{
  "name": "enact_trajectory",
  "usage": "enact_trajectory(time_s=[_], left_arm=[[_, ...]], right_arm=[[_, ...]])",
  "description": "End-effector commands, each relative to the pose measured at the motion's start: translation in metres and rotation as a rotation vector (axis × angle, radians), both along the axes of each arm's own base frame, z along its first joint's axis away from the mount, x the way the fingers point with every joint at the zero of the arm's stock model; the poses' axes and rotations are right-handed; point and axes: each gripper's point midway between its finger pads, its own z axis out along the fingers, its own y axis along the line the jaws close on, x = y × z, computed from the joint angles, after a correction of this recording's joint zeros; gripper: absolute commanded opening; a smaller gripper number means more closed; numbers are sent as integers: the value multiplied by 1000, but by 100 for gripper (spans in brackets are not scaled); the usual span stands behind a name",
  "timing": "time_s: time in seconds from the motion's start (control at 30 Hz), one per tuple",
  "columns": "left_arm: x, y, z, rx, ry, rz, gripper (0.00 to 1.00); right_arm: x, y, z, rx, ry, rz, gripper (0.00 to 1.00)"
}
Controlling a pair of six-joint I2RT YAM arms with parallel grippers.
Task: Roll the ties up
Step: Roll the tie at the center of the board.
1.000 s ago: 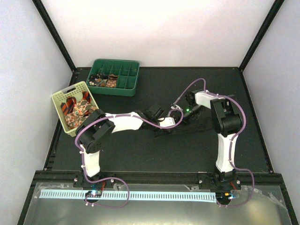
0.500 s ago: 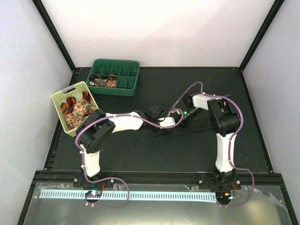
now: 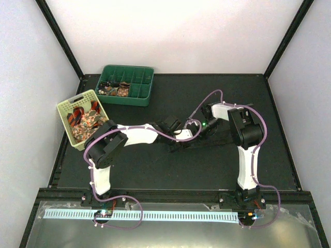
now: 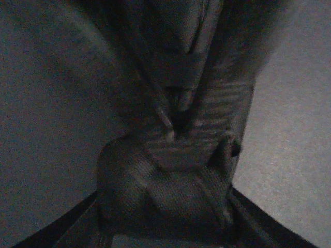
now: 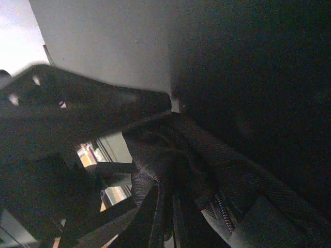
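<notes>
Left wrist view: very dark woven necktie [image 4: 170, 191] blurred, cropped top and bottom | Right wrist view: its folds cropped at bottom edge | Overhead: necktie lost against black table [image 3: 165, 170]; left gripper [image 3: 175, 143], right gripper [image 3: 199, 129] too small to read.

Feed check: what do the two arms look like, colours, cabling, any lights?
Both the left arm and right arm have white rounded links between bulky black joint housings. A thin purple cable loops along each. A small green light glows near the right wrist.
</notes>
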Motion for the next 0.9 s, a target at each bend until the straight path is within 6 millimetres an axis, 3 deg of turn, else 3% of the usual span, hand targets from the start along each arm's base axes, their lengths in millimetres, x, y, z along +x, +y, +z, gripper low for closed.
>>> enact_trajectory(time_s=[0.0,0.17,0.3,0.4,0.5,0.6,0.87], left_arm=[[2,17,-8,0,25,66,65],[18,15,48,-232,-13,108,98],[33,23,99,-396,-122,201,99],[39,34,123,-483,-186,277,99],[17,29,133,-592,-51,129,99],[8,23,131,-621,-72,60,99],[-3,7,90,-620,-117,-4,97]], right_arm=[[-6,-21,-35,-132,-35,46,2],[-6,-31,-38,-137,-28,36,2],[-4,-36,-39,-131,-25,24,2],[-4,-39,-39,-130,-21,25,2],[-5,-42,-41,-136,-6,23,2],[-5,-46,-41,-144,-12,23,2],[-13,-53,-43,-183,-21,35,2]])
